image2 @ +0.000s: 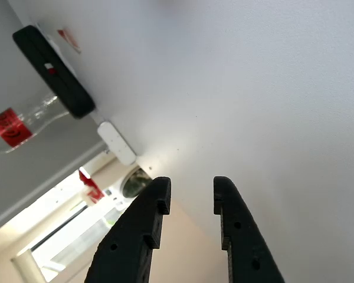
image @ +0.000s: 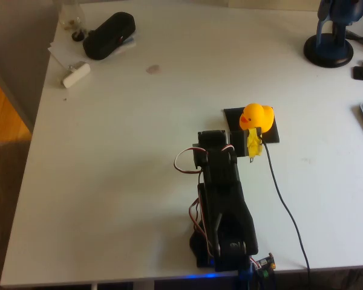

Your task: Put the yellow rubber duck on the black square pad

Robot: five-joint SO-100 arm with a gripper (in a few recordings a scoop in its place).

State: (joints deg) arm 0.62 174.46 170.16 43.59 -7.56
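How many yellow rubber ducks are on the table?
1. The small yellow rubber duck sits on the thin black square pad, right of the white table's centre in the overhead view, just beyond the black gripper. None appears hidden.

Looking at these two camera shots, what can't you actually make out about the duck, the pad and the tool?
- Black square pad, overhead view: mostly covered by the yellow rubber duck and the arm.
- Tool in the overhead view: its tips lie left of the yellow tape and the duck, so there is no contact with the duck.
- Tool, wrist view: open with nothing between the fingers.
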